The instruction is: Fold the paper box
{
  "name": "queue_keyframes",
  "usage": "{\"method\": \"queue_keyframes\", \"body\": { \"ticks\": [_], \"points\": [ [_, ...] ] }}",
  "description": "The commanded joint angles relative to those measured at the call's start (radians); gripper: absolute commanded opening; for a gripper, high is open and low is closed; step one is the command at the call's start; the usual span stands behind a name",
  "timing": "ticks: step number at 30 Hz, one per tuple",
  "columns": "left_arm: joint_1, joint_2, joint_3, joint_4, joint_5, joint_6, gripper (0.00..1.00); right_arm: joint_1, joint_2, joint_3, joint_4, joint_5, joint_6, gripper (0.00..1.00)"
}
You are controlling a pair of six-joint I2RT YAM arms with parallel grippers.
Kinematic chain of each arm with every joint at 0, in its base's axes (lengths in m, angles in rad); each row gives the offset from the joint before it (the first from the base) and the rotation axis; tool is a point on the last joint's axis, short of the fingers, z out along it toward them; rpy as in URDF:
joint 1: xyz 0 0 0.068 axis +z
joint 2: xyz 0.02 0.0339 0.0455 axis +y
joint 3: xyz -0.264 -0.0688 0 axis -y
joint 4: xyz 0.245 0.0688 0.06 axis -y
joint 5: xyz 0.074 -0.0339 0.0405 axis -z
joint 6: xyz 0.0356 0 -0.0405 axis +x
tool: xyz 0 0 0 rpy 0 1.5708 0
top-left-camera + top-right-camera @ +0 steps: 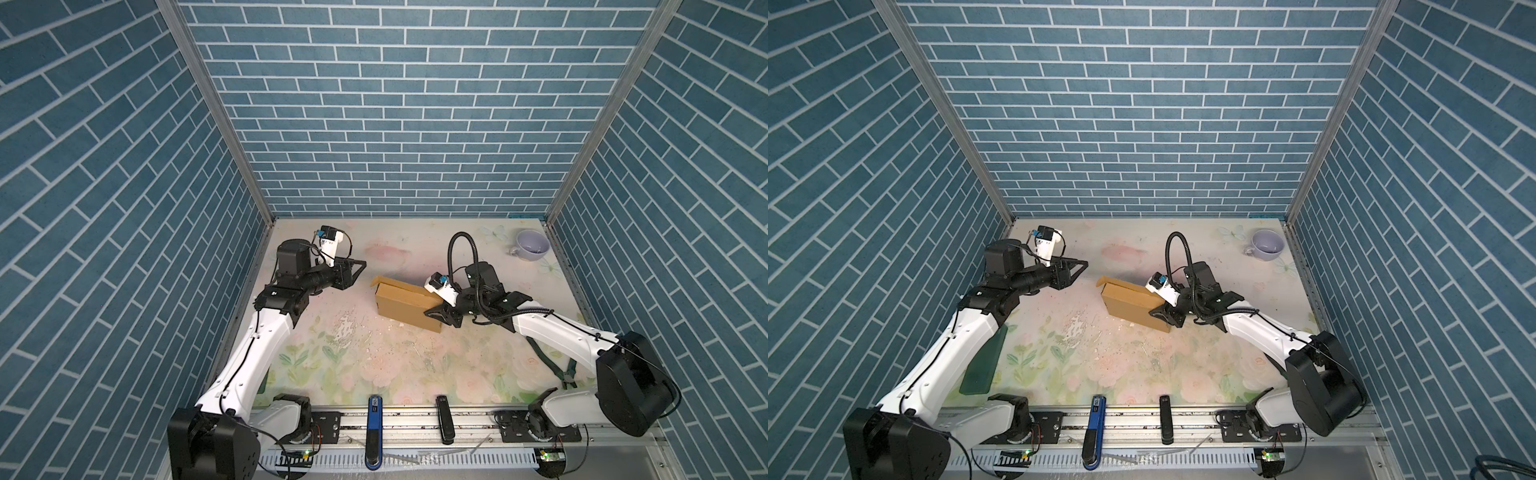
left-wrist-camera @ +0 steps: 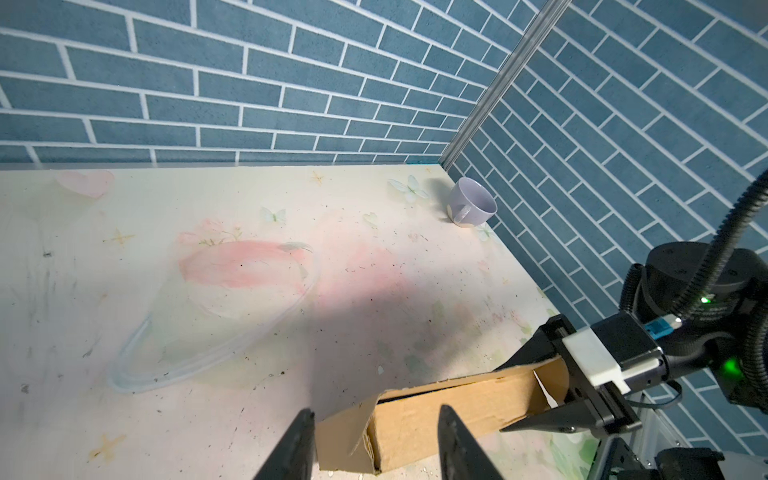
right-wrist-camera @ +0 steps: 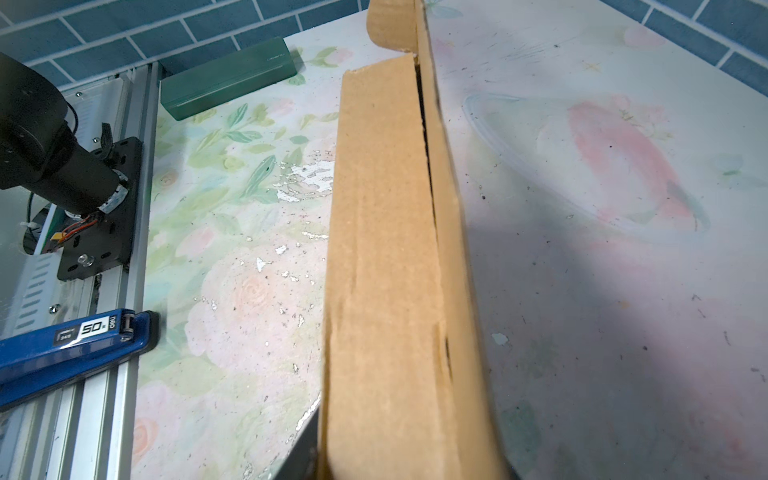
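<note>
Jaws of the right gripper (image 1: 435, 314) clamp one end of the flat brown cardboard paper box (image 1: 401, 305) on the flowery table (image 1: 374, 365). Those of the left gripper (image 1: 359, 269) stand apart. Looks light, bendy; hold its edges.

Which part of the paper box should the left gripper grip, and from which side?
Probably the free left end of the paper box, near the loose flap, approached from the left. The thin box stands on its long edge, so open jaws can straddle it. The right gripper clamps the other end, and the left gripper is open on that free side.
</note>
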Motion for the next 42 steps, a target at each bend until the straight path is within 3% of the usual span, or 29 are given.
{"method": "queue_keyframes", "body": {
  "ticks": [1, 15, 23, 29, 42],
  "points": [
    [-0.003, -0.014, 0.021, -0.073, -0.019, 0.057, 0.49, 0.005, 0.011, 0.049, 0.011, -0.031, -0.043, 0.33],
    [-0.013, -0.021, 0.009, -0.167, -0.017, 0.059, 0.42, 0.006, 0.025, 0.049, -0.006, -0.017, -0.043, 0.33],
    [-0.106, 0.086, 0.048, -0.196, -0.058, 0.097, 0.41, 0.005, 0.026, 0.049, -0.008, -0.016, -0.043, 0.33],
    [-0.118, 0.149, 0.057, -0.165, -0.108, 0.104, 0.41, 0.005, 0.022, 0.048, -0.012, -0.013, -0.043, 0.33],
    [-0.133, 0.211, 0.056, -0.104, -0.075, 0.089, 0.36, 0.005, 0.027, 0.050, -0.013, -0.007, -0.040, 0.33]
  ]
}}
